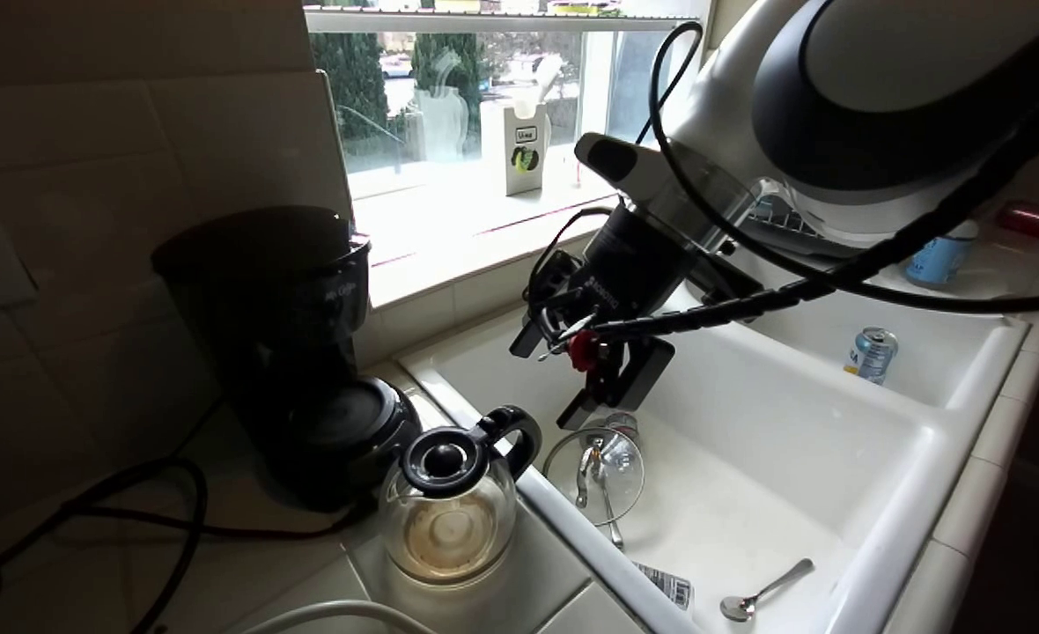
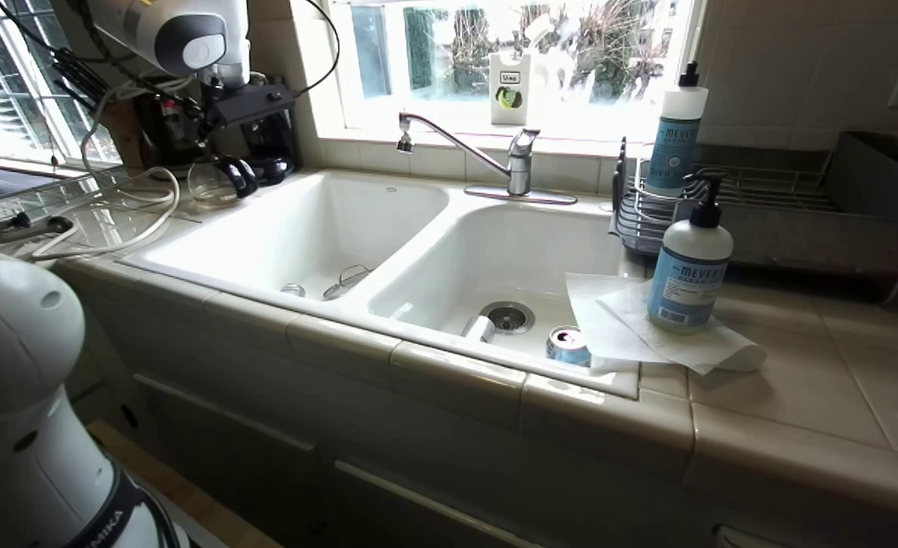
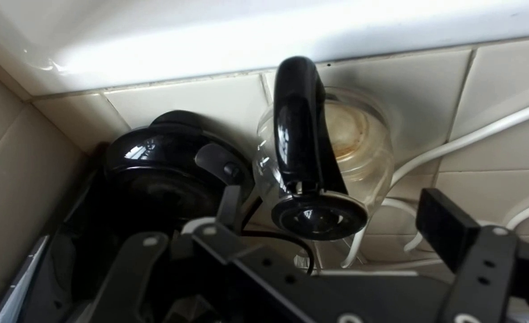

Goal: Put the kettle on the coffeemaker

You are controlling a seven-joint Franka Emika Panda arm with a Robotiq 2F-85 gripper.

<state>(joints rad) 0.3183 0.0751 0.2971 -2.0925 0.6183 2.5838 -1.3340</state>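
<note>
While the gripper hangs with jaws wide, holding nothing, we list one kettle, upright on the counter at four o'clock from the coffeemaker in an exterior view: probably light, slick, breakable glass, best gripped by its handle toward two o'clock.

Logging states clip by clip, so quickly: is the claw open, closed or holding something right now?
Claw: open, jaws apart, holding nothing; the glass kettle stands on the counter.
</note>
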